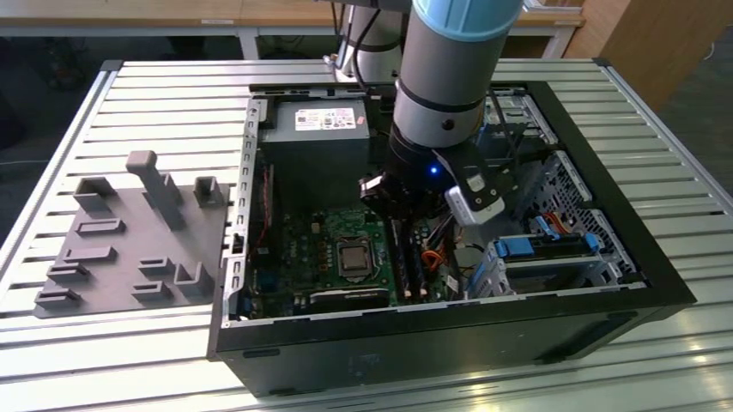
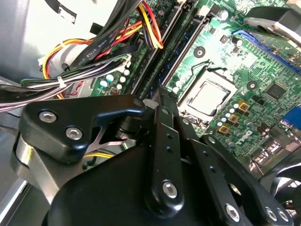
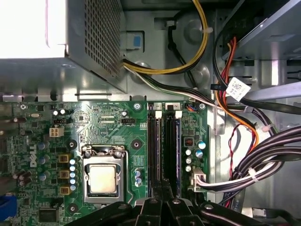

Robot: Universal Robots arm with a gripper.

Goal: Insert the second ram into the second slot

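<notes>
Two long memory slots point(image 1: 413, 262) run side by side on the motherboard point(image 1: 300, 257), at three o'clock from the processor socket point(image 1: 349, 257) in the exterior view, and that is where I find the second ram point(image 3: 172, 150). It is a thin dark-blue stick standing on edge along one slot, apparently already down in it, though I cannot tell whether it is fully seated. I judge it light and stiff but fragile. I would take it only by the bare long edges near the middle, keep off the chips and contacts, and press straight down so it does not twist. The gripper point(image 2: 160, 92) hangs low inside the computer case point(image 1: 641, 283), at twelve o'clock of the slots in the exterior view. Its fingers point(image 2: 162, 122) are drawn close together into a narrow point right over the stick. They do not pinch the board, but whether they touch its top edge, I cannot tell. Bundled cables point(image 2: 94, 52) lie just beside the slots, apart from the fingers.
</notes>
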